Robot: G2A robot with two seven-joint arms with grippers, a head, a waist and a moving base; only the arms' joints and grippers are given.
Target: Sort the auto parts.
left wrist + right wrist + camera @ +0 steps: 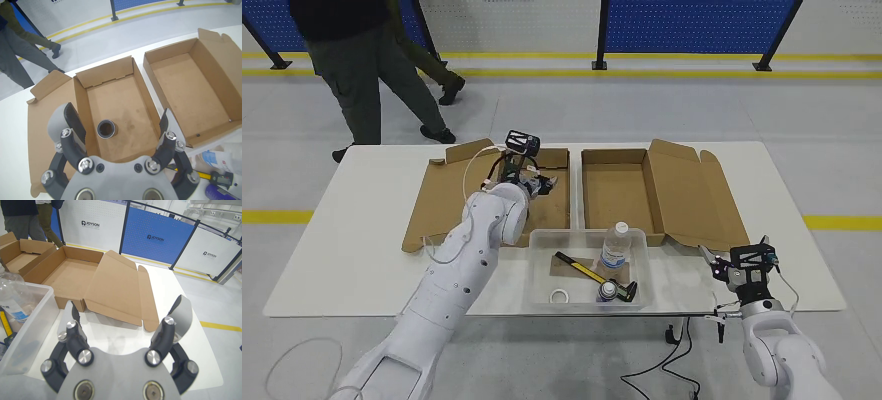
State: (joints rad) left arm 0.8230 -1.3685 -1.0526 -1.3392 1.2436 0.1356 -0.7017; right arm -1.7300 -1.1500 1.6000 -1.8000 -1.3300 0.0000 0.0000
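A black metal sleeve (105, 129) stands upright in the left cardboard box (121, 98), close to its near left wall. My left gripper (117, 109) hangs open above that box (552, 210), with nothing between its fingers; in the top view the left gripper (532, 178) is over the box's middle. The right cardboard box (189, 89) holds two tiny dark bits near its front wall. My right gripper (124, 301) stands open and empty over bare table at the front right (720, 262), just in front of the right box's flap (117, 291).
A clear plastic bin (540, 300) sits at the front centre with a water bottle (616, 245), a yellow-and-black caliper (582, 268), a tape roll (560, 296) and a dark can (614, 291). Both boxes' lids lie spread flat on the white table (352, 250).
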